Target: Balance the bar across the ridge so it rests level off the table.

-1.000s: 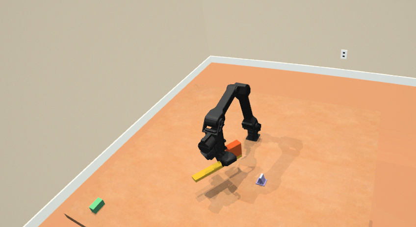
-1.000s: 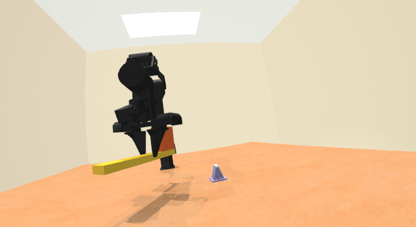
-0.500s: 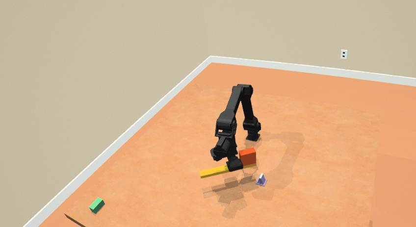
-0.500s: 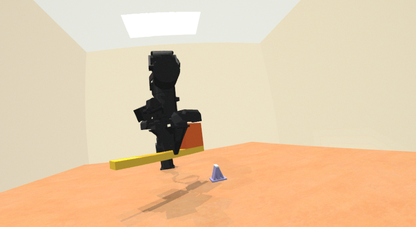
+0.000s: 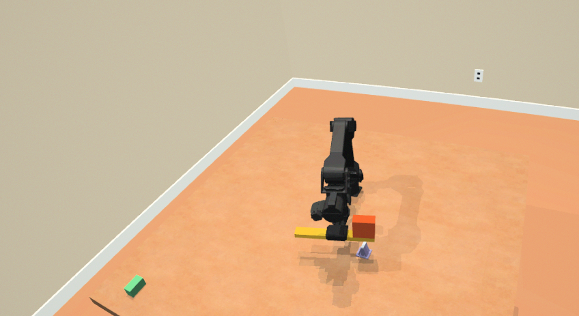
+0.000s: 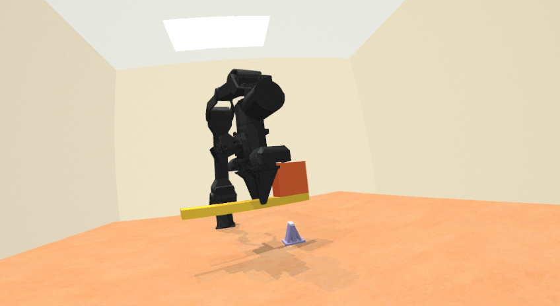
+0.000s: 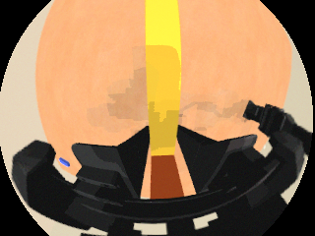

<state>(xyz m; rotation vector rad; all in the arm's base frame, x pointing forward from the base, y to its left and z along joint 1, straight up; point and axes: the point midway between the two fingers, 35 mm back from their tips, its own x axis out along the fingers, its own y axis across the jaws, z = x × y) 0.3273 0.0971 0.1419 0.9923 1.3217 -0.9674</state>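
My gripper (image 6: 261,201) (image 7: 162,128) is shut on the yellow bar (image 5: 308,233) (image 6: 212,211) (image 7: 163,74) and holds it above the table. An orange-red block (image 5: 363,226) (image 6: 292,180) (image 7: 165,177) sits on one end of the bar, close beside the fingers; the long end reaches out the other way. The bar looks slightly sloped in the exterior view. The small lavender ridge (image 5: 364,251) (image 6: 292,235) stands on the table, apart from the bar, and appears below the block end in the top and exterior views. The ridge does not show in the wrist view.
A green block (image 5: 134,285) lies far off at the lower left in the top view. A small blue thing (image 7: 64,161) shows at the left of the wrist view. The arm's base (image 6: 224,221) stands behind the bar.
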